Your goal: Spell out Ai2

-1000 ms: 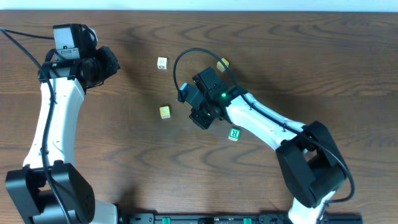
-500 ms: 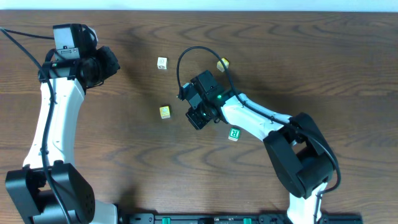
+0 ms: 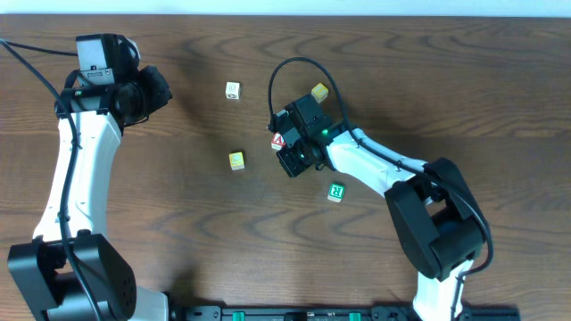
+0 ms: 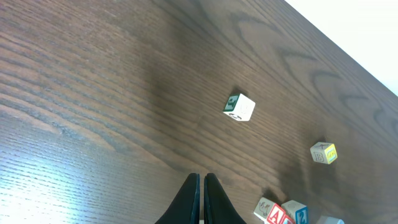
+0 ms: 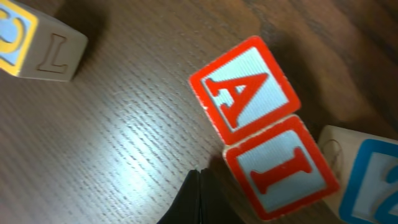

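In the right wrist view the red "A" cube [image 5: 244, 89] and the red "I" cube [image 5: 281, 167] lie side by side, touching. The blue "2" cube [image 5: 373, 180] is just right of the "I", cut by the frame edge. My right gripper [image 5: 198, 177] is shut and empty, its tip on the table beside the "I" cube's left edge. Overhead, only the "A" cube [image 3: 277, 140] shows beside the right gripper [image 3: 287, 159]; the other two are hidden under it. My left gripper [image 3: 162, 91] is shut and empty at the far left. Its wrist view [image 4: 202, 183] shows the "A" cube [image 4: 278, 216] and the "2" cube [image 4: 298, 211] at the bottom edge.
A white cube with green print [image 3: 232, 90] and a yellow cube [image 3: 319, 91] lie at the back. A yellow-green cube [image 3: 235, 160] is left of the right gripper. A green-lettered cube [image 3: 335, 192] lies to the front right. A yellow-faced "L" cube [image 5: 37, 40] sits left of the "A".
My right gripper has swung a little back and right, and the "A" cube now shows at its left side. The left arm has not moved.
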